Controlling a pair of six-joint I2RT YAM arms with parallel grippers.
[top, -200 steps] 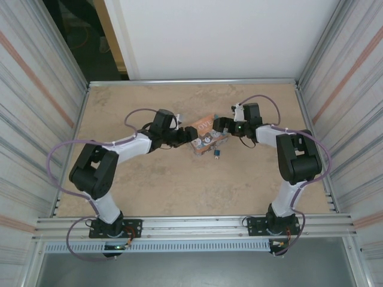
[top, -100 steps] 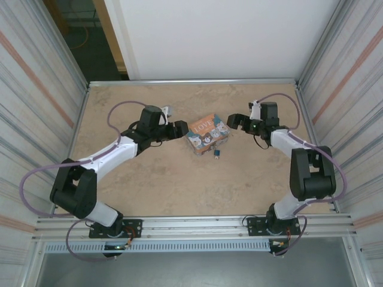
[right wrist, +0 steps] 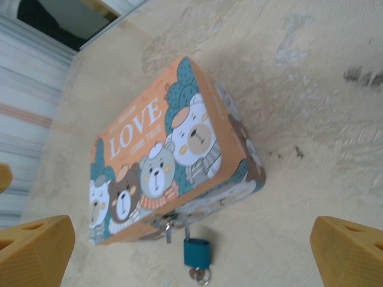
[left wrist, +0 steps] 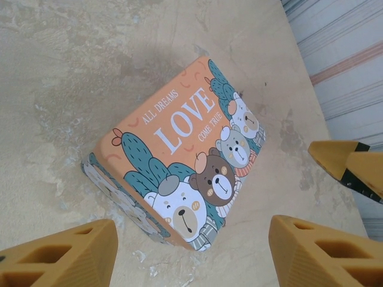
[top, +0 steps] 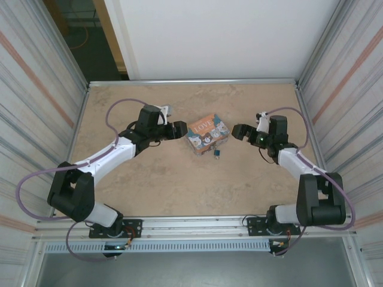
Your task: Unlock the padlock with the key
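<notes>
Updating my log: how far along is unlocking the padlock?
Done: nothing visible; the padlock hangs from the tin. In hand: nothing; left gripper and right gripper are open, either side of the tin. Left: turning the key, apparently the silvery bit under the padlock.

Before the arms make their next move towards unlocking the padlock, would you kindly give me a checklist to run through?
1. Is the left gripper open and empty: ok.
2. Is the right gripper open and empty: ok.
3. Are both grippers apart from the LOVE tin, one on each side: ok.
4. Is the padlock found: ok, it is blue and lies on the table at the tin's latch.
5. Is the key in a gripper: not ok, neither holds anything.
6. Is the key located: cannot tell; a silvery bit at the padlock's end is too small to identify.
</notes>
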